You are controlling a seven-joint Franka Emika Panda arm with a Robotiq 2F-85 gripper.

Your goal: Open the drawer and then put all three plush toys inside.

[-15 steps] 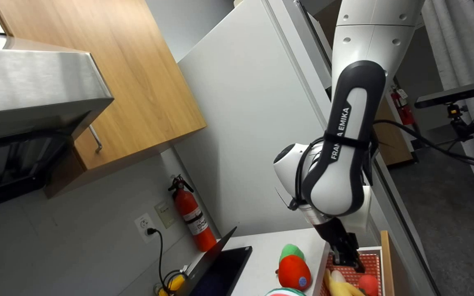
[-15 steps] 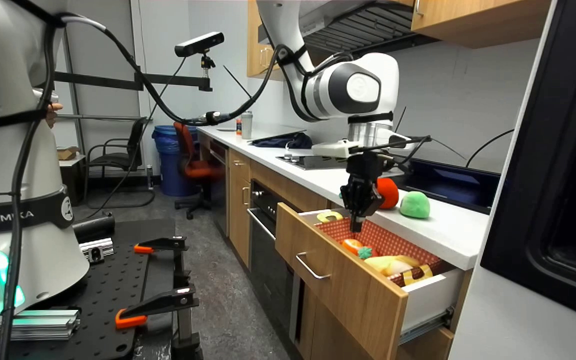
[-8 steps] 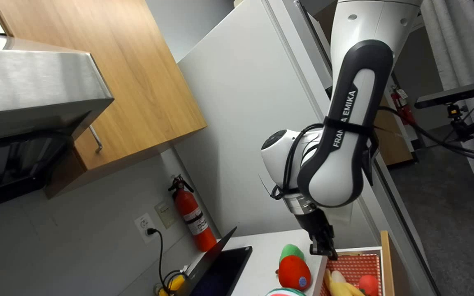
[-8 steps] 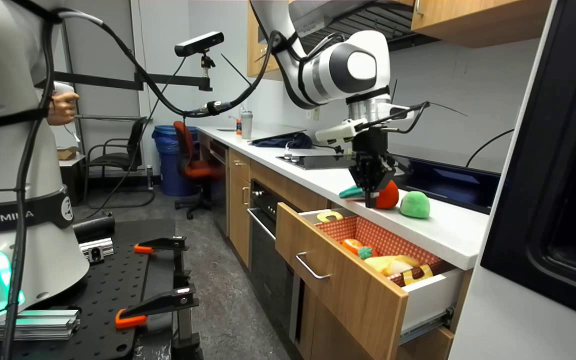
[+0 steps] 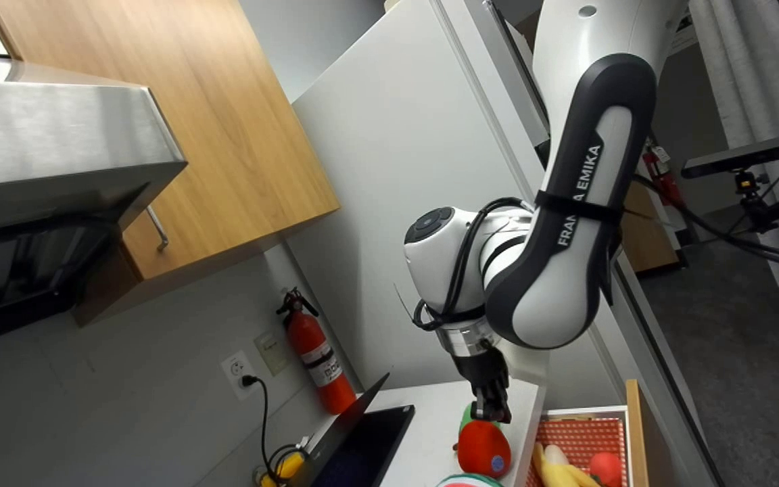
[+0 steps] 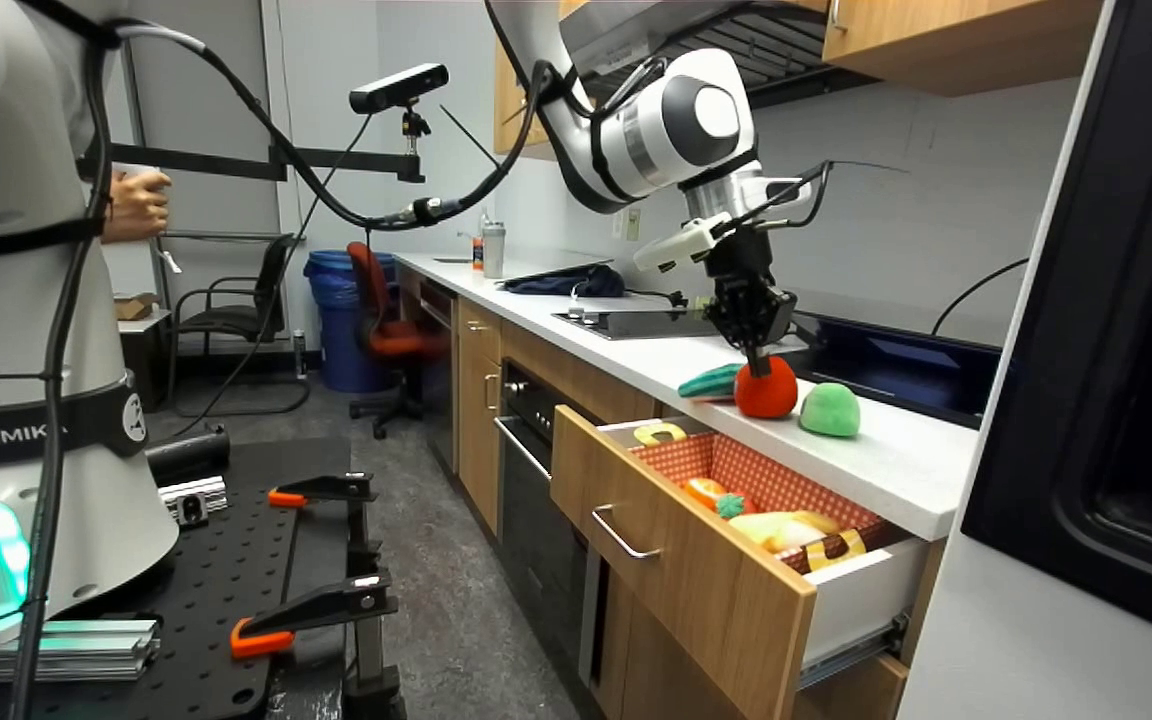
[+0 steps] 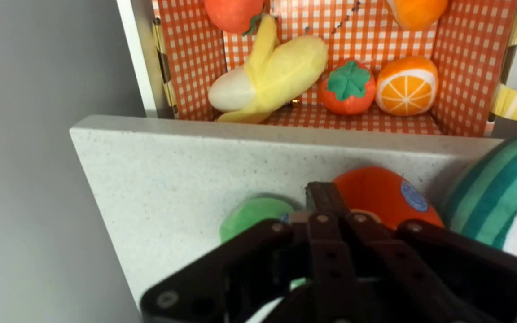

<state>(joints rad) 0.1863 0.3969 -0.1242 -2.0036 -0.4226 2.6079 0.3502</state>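
Note:
The drawer (image 6: 681, 560) stands open and holds a red-checked basket (image 7: 186, 58) with several toy fruits. On the white counter behind it sit a red plush toy (image 6: 766, 392), a green plush toy (image 6: 830, 412) and a striped watermelon-slice toy (image 6: 710, 383). My gripper (image 7: 328, 197) is shut and empty. Its tips are over the red toy's side facing the green one; whether they touch it I cannot tell. In the wrist view the fingers partly hide the red toy (image 7: 375, 193) and green toy (image 7: 254, 213). Which toy is the yellow-orange one I cannot tell.
In the drawer lie a banana toy (image 7: 281, 72), an orange-slice toy (image 7: 407, 85) and a tomato-like toy (image 7: 348, 89). A dark tray-like object (image 6: 896, 360) lies at the counter's back. A tall white panel (image 5: 416, 203) bounds the counter's end. A fire extinguisher (image 5: 318, 358) hangs on the wall.
My gripper has risen from just above the open drawer and moved back over the counter to the red toy. It stays shut. The drawer and toys have not moved.

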